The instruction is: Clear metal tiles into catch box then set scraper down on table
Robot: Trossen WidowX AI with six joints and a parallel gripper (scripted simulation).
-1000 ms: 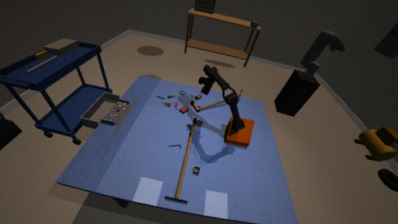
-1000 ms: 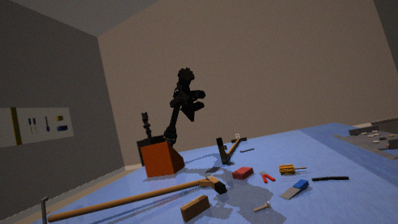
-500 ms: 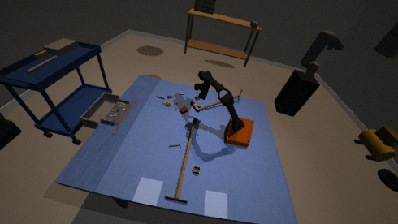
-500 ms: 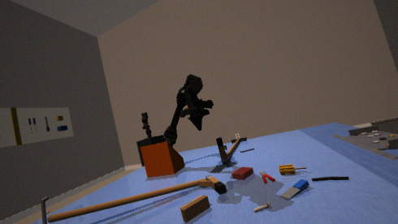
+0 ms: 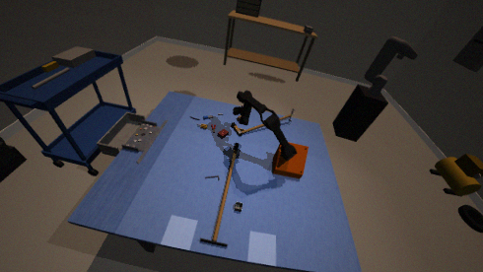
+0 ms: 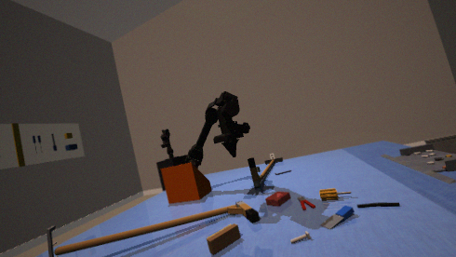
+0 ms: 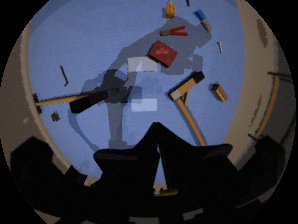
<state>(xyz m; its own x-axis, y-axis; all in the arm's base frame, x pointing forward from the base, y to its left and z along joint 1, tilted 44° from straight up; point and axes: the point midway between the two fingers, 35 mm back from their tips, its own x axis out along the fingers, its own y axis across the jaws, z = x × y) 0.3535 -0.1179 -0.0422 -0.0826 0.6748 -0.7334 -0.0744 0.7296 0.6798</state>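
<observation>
My gripper [image 5: 241, 119] [image 6: 231, 150] [image 7: 156, 124] is shut on nothing and hangs in the air above the blue table top, pointing down. The long scraper [image 5: 226, 193] [image 6: 149, 228] lies flat on the table, its wooden handle running from a dark end near the arm's base to a cross blade [image 5: 213, 241] at the table's near edge. The steel bench plate [image 5: 135, 145] [image 6: 414, 164] lies at the table's left edge with several small metal tiles [image 5: 142, 131] [image 6: 430, 156] on it. The grey catch box [image 5: 109, 143] adjoins its far end.
A shorter wooden tool [image 5: 261, 125] [image 6: 265, 171] [image 7: 186, 112] lies below the gripper. A red block [image 5: 223, 133] [image 6: 277, 198] [image 7: 161, 52], pliers, a yellow-handled screwdriver [image 6: 328, 194] and other small tools lie nearby. The orange arm base [image 5: 292, 162] stands on the right. A blue cart [image 5: 64, 84] stands left.
</observation>
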